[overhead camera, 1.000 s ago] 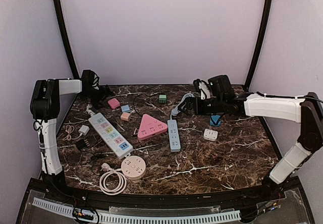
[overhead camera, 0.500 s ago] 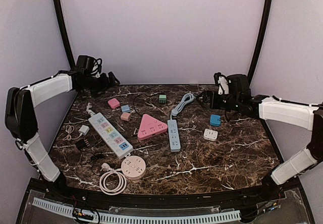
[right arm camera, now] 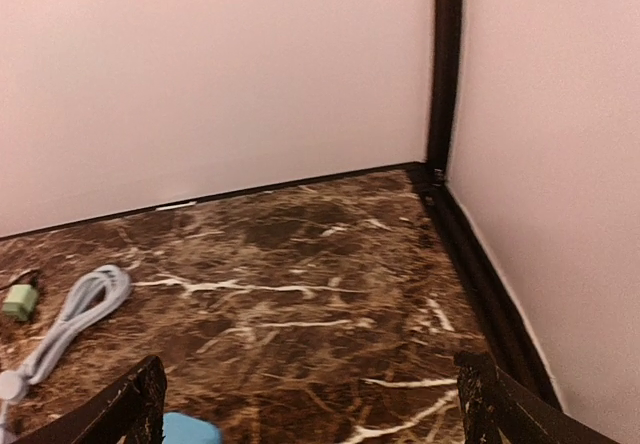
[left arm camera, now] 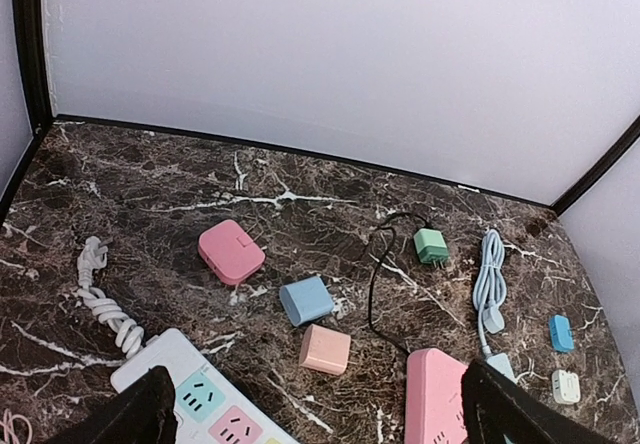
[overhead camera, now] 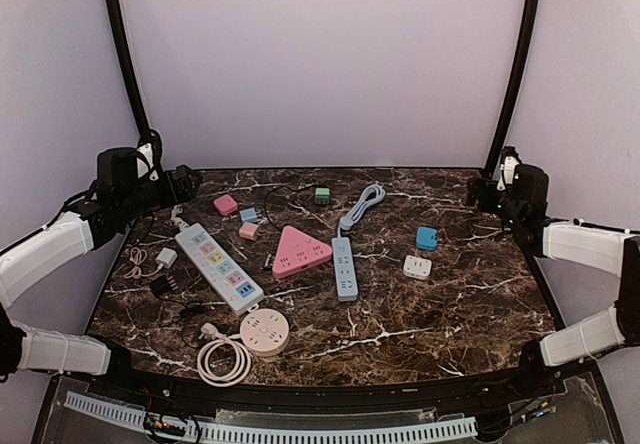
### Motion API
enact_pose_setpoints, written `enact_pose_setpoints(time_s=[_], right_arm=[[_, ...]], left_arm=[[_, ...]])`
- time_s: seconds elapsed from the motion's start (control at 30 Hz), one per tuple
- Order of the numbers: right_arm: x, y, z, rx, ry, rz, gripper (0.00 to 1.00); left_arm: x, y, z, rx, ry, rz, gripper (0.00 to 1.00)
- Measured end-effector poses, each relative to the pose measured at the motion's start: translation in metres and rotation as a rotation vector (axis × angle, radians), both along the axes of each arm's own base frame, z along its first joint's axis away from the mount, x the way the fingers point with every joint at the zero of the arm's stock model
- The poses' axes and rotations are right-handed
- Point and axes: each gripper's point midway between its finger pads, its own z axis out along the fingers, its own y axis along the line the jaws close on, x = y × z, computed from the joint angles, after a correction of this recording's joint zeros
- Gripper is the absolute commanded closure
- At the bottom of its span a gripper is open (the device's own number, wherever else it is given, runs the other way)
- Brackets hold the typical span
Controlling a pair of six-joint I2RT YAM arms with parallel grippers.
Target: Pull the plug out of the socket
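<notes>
Loose plugs lie on the marble table: pink, blue, peach, green, a second blue one and a white one. The sockets are a white strip with coloured outlets, a pink triangular block, a grey-blue strip and a round pink one. I see no plug seated in any of them. My left gripper hangs open over the back-left corner. My right gripper is open at the back right, holding nothing.
In the left wrist view the open left gripper looks down on the pink plug, the blue plug and the peach plug. The right gripper faces the bare back-right corner, with a coiled light-blue cable to its left.
Both arms have pulled back from the middle of the table toward their own sides. The right gripper left the area by the blue plug; the left one drew back to the left.
</notes>
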Motion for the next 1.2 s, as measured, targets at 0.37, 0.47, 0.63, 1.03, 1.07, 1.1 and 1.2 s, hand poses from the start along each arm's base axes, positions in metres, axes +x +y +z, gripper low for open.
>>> enact_pose_setpoints(time_s=[0.37, 0.47, 0.63, 1.03, 1.07, 1.1, 1.2], right_arm=[[-0.006, -0.052, -0.065, -0.095, -0.055, -0.078, 0.01], [-0.006, -0.046, -0.066, -0.111, -0.129, -0.044, 0.01], [-0.008, -0.037, -0.071, -0.14, -0.146, 0.011, 0.01], [-0.004, -0.034, -0.057, -0.152, -0.196, 0.023, 0.01], [-0.003, -0.034, -0.057, -0.152, -0.196, 0.024, 0.02], [-0.003, -0.034, -0.057, -0.152, -0.196, 0.025, 0.01], [-0.003, -0.033, -0.055, -0.15, -0.2, 0.033, 0.01]], left_arm=[[-0.004, 0.029, -0.048, 0.188, -0.022, 0.079, 0.01], [-0.007, 0.049, -0.063, 0.247, -0.024, 0.14, 0.01], [-0.009, 0.103, -0.072, 0.281, -0.05, 0.303, 0.01], [0.017, 0.137, -0.117, 0.309, -0.138, 0.39, 0.01], [0.02, 0.134, -0.125, 0.312, -0.134, 0.371, 0.01], [0.022, 0.132, -0.132, 0.316, -0.131, 0.351, 0.01], [0.027, 0.124, -0.141, 0.321, -0.144, 0.303, 0.01]])
